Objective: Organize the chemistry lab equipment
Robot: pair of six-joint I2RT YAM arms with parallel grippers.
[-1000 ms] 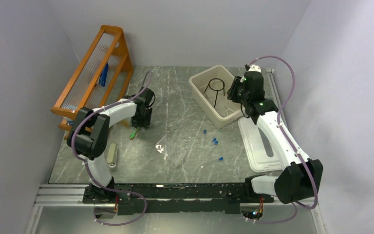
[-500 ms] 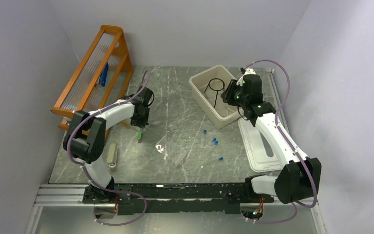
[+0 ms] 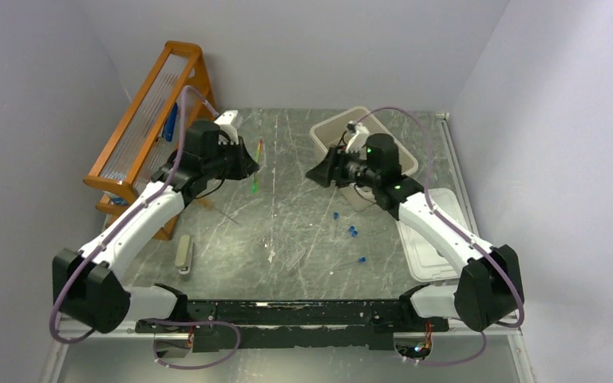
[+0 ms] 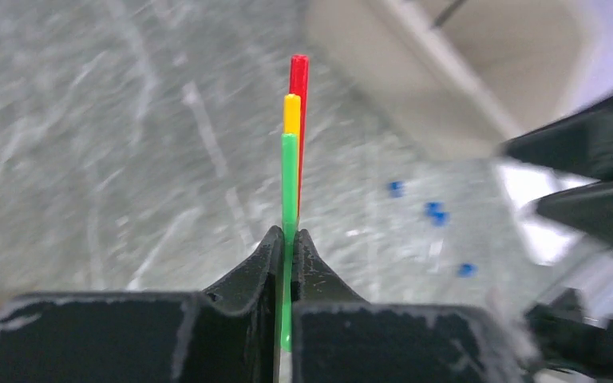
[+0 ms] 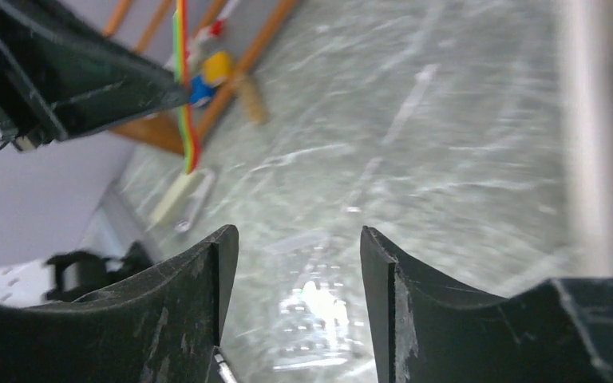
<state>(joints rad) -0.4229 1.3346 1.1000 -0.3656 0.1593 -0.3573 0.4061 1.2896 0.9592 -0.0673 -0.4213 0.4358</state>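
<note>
The left gripper is clenched on a bunch of thin sticks, one green, one yellow, one red. Its fingers pinch the green stick low down, and the other ends stand out past the tips, red reaching farthest. From above, the left gripper holds the sticks in the air over the far part of the table, beside the rack.

The right gripper has its jaws apart with nothing between them. It faces the left gripper across a gap, just in front of the bin. The sticks lie ahead of it, well apart from its fingers.

Blue caps lie loose on the table, nearer the arm bases.
</note>
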